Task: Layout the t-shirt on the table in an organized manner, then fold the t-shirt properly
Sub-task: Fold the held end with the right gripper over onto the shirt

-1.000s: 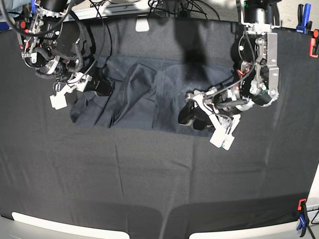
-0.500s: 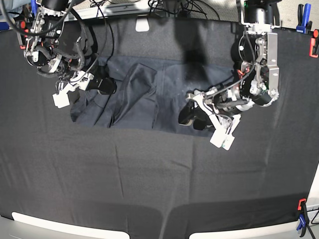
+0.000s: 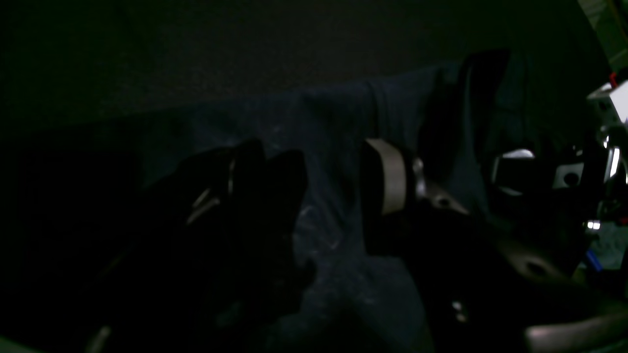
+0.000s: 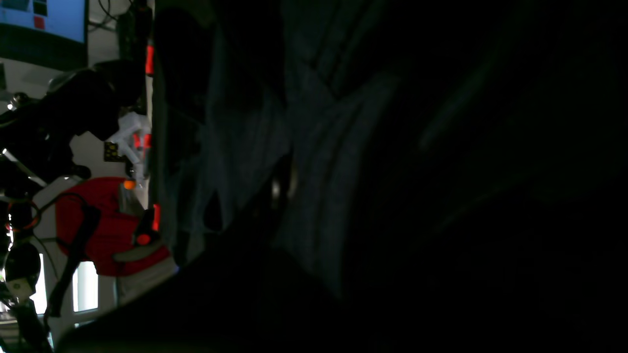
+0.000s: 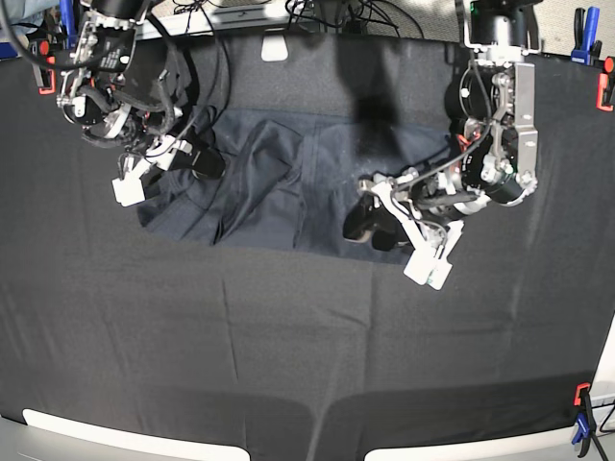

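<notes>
Left pincer [image 5: 370,223], spread, hovers over the t-shirt [image 5: 288,182]; right pincer [image 5: 197,158] pinches its edge.

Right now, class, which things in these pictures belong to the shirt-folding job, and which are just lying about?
Belonging to the job:
- the t-shirt, crumpled
- the table, its black cloth
- the left gripper
- the right gripper

Just lying about:
- the red clamp
- the blue clamp
- the cables

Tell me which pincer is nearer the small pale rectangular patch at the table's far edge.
Right. In the base view the right pincer lies below-left of the patch; the left pincer sits farther off, below-right.
</notes>
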